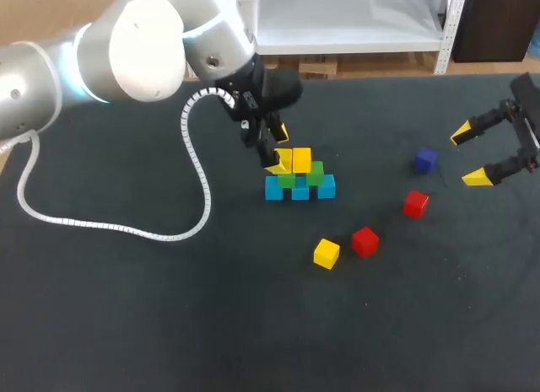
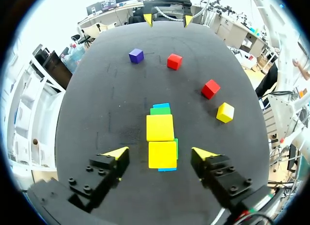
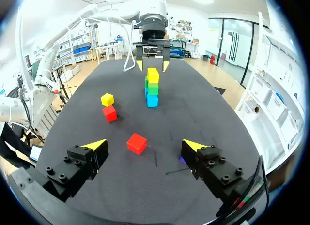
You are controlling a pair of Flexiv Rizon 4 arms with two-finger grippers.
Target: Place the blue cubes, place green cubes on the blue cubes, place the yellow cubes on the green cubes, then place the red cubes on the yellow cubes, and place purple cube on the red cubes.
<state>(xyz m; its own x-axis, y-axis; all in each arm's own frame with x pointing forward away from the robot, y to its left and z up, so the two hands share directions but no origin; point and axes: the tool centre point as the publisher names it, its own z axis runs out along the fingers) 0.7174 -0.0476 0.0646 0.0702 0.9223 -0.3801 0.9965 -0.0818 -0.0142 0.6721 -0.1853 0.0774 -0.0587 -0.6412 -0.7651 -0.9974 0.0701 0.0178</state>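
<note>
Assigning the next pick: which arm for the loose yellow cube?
Left, probably. The left hand, open at the stack, is nearer the loose yellow cube; the right hand is farther, beyond a red cube.

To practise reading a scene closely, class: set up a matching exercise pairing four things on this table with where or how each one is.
Things
1. purple cube
2. green cubes
3. loose yellow cube
4. left gripper

Places or states
A. resting on the blue cubes
B. open above the stacked yellow cubes
C. on the table next to a red cube
D. on the table, the cube nearest the right gripper

Pairs: 1-D, 2-A, 3-C, 4-B
</note>
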